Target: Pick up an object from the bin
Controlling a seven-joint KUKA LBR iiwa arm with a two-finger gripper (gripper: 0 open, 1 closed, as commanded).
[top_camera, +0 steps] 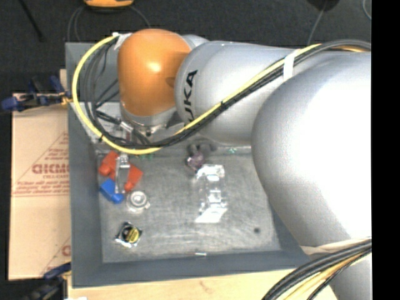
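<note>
Overhead view: grey metal bin [84, 242] w/ silver KUKA robot arm [262, 105] entering from view-right and covering the bin's upper and right parts.

(a) orange dome-shaped wrist cover [150, 67], over the upper-left part of the bin; yellow and black cables [80, 99] loop round its left side.

(b) jaws, below the cover, pointing down at the left part of the bin floor, where a narrow metal tip shows. Open or closed: cannot tell, as the cover hides most of the assembly.

(c) task's thing: orange-red plastic piece [109, 163], left part of floor, near the left wall, just beside the metal tip on its view-left. A second orange-red patch [133, 177] lies just beside the tip on view-right. Whether the two are one obj. or two cannot be told, and a grip on either cannot be confirmed.

(d) small blue plastic block [112, 194], touching the lower edge of the orange-red plastic piece.

(e) small round clear-and-silver cap [137, 200], just right of the blue block, below the second patch.

(f) small black-and-yellow obj. [129, 234], alone near the lower-left corner, apart from the cluster.

(g) crumpled clear plastic packaging [210, 195], mid-floor, well apart from the jaws.

(h) small dark purple obj. [195, 160], just above the packaging, close under the arm's edge.
</note>
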